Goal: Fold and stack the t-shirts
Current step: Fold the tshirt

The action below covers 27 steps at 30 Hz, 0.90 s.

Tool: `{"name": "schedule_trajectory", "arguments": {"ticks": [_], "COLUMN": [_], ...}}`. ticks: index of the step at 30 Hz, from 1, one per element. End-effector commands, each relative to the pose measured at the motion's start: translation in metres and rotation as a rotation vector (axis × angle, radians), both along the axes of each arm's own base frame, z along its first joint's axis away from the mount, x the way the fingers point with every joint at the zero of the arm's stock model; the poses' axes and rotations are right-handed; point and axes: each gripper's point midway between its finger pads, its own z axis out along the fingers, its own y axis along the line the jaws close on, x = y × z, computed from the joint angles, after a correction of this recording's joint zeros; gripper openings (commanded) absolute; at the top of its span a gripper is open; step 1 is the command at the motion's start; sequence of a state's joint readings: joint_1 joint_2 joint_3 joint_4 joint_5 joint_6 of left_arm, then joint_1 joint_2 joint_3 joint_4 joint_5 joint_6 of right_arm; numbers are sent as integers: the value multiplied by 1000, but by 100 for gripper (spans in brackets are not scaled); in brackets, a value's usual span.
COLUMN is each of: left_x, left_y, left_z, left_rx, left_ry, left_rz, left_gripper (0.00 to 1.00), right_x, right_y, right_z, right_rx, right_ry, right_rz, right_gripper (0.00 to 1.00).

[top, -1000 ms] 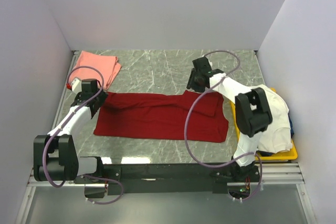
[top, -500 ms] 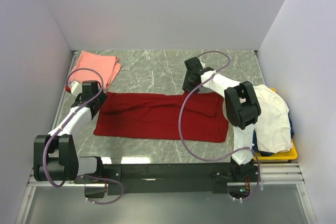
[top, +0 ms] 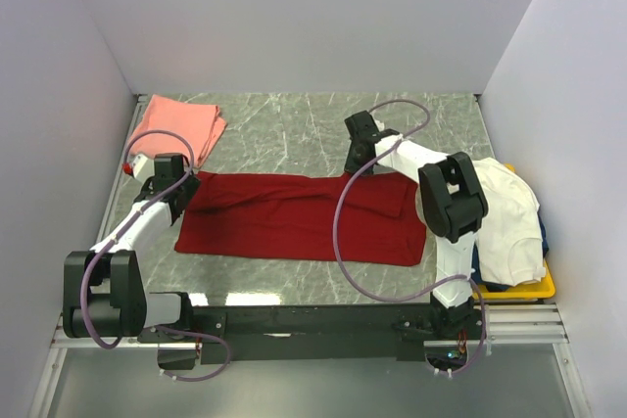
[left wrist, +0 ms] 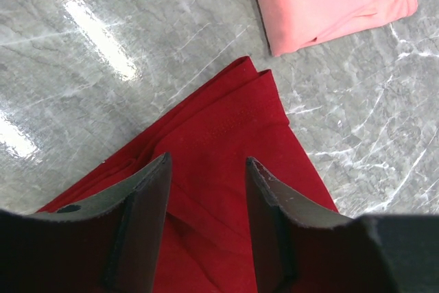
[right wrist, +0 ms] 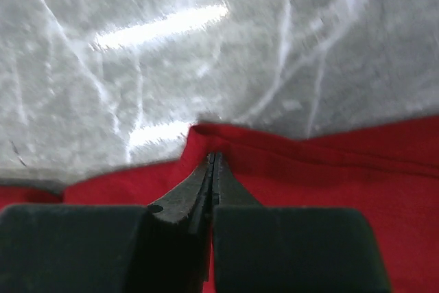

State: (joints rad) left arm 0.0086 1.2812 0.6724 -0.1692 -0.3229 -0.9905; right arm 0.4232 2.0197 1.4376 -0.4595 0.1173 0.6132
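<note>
While the red shirt (top: 294,222) is lying spread flat across the middle of the table (top: 294,129), both arms are reaching down to it.

The left claw (left wrist: 206,162) is hanging over the shirt's far left corner with its fingers spread and red cloth showing between them. The right claw (right wrist: 212,159) is pressing its fingers together at the shirt's far hem. It seems to be pinching a small raised fold there, though the blurred wrist view is leaving that unsure. The pink shirt (top: 181,124) is sitting folded in the far left corner, near the red one but apart from it. The white shirt (top: 509,212) is lying bunched on the yellow tray (top: 544,286) at the right edge.
</note>
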Motion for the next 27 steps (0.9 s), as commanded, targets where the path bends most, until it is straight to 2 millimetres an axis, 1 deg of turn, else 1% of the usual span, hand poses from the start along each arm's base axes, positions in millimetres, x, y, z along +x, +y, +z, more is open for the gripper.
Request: {"name": "schedule_trajectory", "arguments": {"ticks": [1, 2, 6, 8, 10, 11, 13, 14, 15, 16, 17, 19, 21, 23, 27], "left_x": [3, 3, 1, -1, -2, -2, -2, -2, -2, -2, -2, -1, -2, -1, -3], "left_y": [2, 2, 2, 2, 1, 1, 1, 1, 1, 0, 0, 0, -1, -1, 0], "left_z": [3, 1, 1, -1, -1, -1, 1, 3, 4, 4, 5, 7, 9, 10, 9], "left_rx": [7, 6, 7, 2, -3, -3, 2, 1, -1, -1, -2, -3, -3, -1, 5], "left_ry": [-25, -23, -25, -25, -28, -27, -31, -33, -37, -36, -38, -40, -46, -49, -41], "left_rz": [15, 12, 11, 14, 11, 11, 12, 8, 9, 6, 5, 3, 1, -4, -6], "left_gripper": [52, 52, 51, 51, 51, 52, 52, 52, 52, 51, 51, 51, 51, 51, 51], "right_x": [-2, -7, -17, -14, -11, -7, -3, 1, 5, 4, 10, 13, 20, 24, 28], "right_y": [0, -2, -3, -2, 0, 4, 7, 11, 12, 11, 13, 12, 15, 16, 16], "right_z": [33, 38, 49, 53, 52, 51, 49, 45, 44, 40, 34, 24, 22, 15, 6], "right_rx": [13, 20, 37, 44, 36, 37, 38, 36, 35, 23, 7, -12, -12, -18, -29], "right_ry": [-83, -90, -120, -136, -125, -124, -123, -118, -119, -98, -91, -73, -82, -75, -57], "right_rz": [-18, -18, -26, -25, -19, -12, -6, -1, -1, -6, -7, -10, -10, -11, -21], "right_gripper": [0, 0, 0, 0, 4, 14, 25, 34, 36, 37, 38, 38, 38, 38, 36]}}
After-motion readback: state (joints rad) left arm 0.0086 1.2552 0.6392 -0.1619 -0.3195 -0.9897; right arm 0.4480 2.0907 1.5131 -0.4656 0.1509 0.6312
